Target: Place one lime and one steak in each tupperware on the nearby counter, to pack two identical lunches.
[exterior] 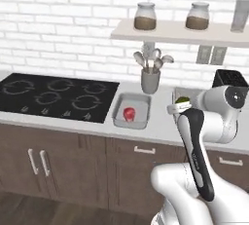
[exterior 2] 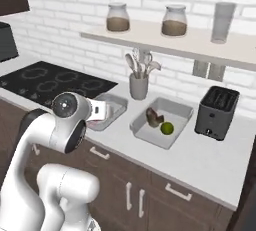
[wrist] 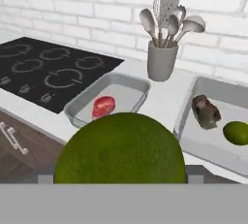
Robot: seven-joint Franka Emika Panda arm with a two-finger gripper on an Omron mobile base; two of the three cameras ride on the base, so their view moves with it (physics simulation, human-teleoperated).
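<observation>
Hand view: a round, dull-green lime (wrist: 120, 149) with a finely pitted skin bulks large at the bottom, sitting right at the claw (wrist: 120, 177), whose dark tips flank it low on either side; the claw is closed on this lime, held above the pale, smooth worktop (wrist: 162, 97). Landmark: the grey utensil cup (wrist: 162, 61), a plain cylinder bristling with spoons and a slotted turner, against the white brick wall. Forward and to the left of the cup lies one tupperware (wrist: 122, 83), a shallow grey tray with rounded corners and flared rim; inside it rests a glossy red-pink steak (wrist: 103, 106) with a paler edge. Forward and to the right of the cup lies the second tupperware (wrist: 203, 85), same form; it holds a dark brown, lumpy steak (wrist: 206, 111) and just beside it a second lime (wrist: 237, 132), smooth and bright green, the two near but apart. Left of the cup, past the first tray, a flat black glass hob (wrist: 53, 70) with ring markings is set flush in the worktop. Right base view: a boxy black toaster (exterior 2: 217, 111) with two slots stands right of the cup, beyond the second tray, and above the cup a pale wall shelf (exterior 2: 165, 39) carries two glass jars (exterior 2: 118, 17) of brown contents. Dark brown wooden cabinets (exterior 2: 150, 185) with silver bar handles run beneath the worktop.
</observation>
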